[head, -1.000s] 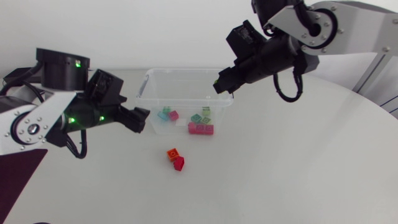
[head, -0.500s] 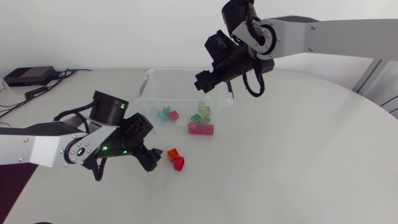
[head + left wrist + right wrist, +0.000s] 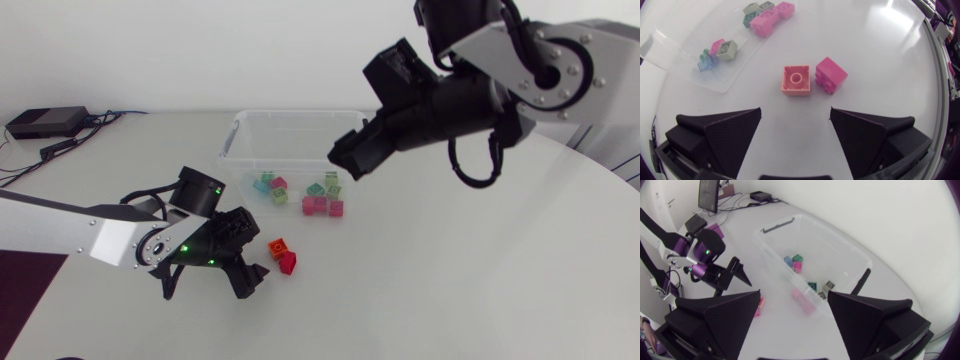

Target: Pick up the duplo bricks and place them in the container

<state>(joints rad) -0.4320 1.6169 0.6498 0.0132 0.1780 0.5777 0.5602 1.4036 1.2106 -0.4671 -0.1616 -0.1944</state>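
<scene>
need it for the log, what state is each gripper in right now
Left gripper: open, empty; the orange brick lies just ahead of it.
Right gripper: open, empty, above the container.

lab: white table (image 3: 480, 290), two robot arms (image 3: 90, 235)

No legible text, label or number anywhere.

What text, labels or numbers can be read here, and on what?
No text can be read.
Orange brick and red brick: no legible print on faces or studs.
Container: no label visible.
Left gripper and right gripper: plain black, no markings.
</scene>
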